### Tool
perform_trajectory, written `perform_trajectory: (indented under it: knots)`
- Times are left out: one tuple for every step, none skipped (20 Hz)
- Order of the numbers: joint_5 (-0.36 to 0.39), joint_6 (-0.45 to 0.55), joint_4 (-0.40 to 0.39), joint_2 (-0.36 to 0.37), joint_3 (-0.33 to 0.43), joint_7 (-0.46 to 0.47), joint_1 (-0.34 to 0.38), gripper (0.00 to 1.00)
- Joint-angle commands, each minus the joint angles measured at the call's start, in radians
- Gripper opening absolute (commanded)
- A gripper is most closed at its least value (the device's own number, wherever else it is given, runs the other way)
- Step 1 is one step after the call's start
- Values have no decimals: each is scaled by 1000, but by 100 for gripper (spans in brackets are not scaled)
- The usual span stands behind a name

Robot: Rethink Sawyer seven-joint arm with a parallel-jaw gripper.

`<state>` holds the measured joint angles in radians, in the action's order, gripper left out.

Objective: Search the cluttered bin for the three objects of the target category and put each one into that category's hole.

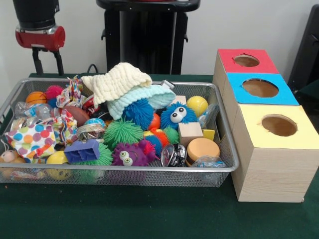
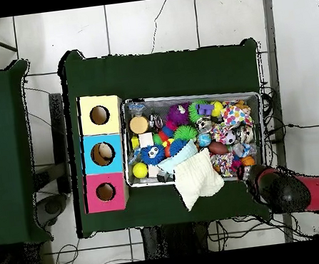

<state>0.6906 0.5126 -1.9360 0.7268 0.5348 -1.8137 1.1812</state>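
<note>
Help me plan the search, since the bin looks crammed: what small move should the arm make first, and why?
Probably bring the gripper from the bin's corner to the cream cloth and lift it aside. It drapes over the pale blue cloth atop the heap, hiding toys beneath.

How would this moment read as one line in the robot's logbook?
arm: raised beside bin | bin: full of toys, cloth on top | boxes: three, holes open | nothing held

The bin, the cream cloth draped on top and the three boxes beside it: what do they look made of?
Bin: silvery wire mesh, seemingly metal; contents show through its walls. Cream cloth: soft knitted or waffle-weave fabric, ribbed and drooping. Boxes: pale wood or wood-grain laminate sides; tops matte red, blue and yellow, possibly paper or paint.
</note>
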Motion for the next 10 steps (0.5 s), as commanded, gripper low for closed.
perform_trajectory:
  knots:
    - [25,107,201,-104,40,154,-58,100]
    - [28,104,206,-108,39,154,-63,100]
    - [30,97,201,-107,34,147,-68,100]
    - [32,90,197,-106,30,141,-72,100]
    - [35,84,199,-108,23,131,-81,100]
    - [40,73,199,-111,16,120,-90,100]
    - [47,65,204,-116,11,113,-100,100]
    - [53,55,205,-121,5,104,-109,100]
    - [58,47,208,-126,-1,96,-119,100]
    - [64,38,210,-130,-7,88,-130,100]
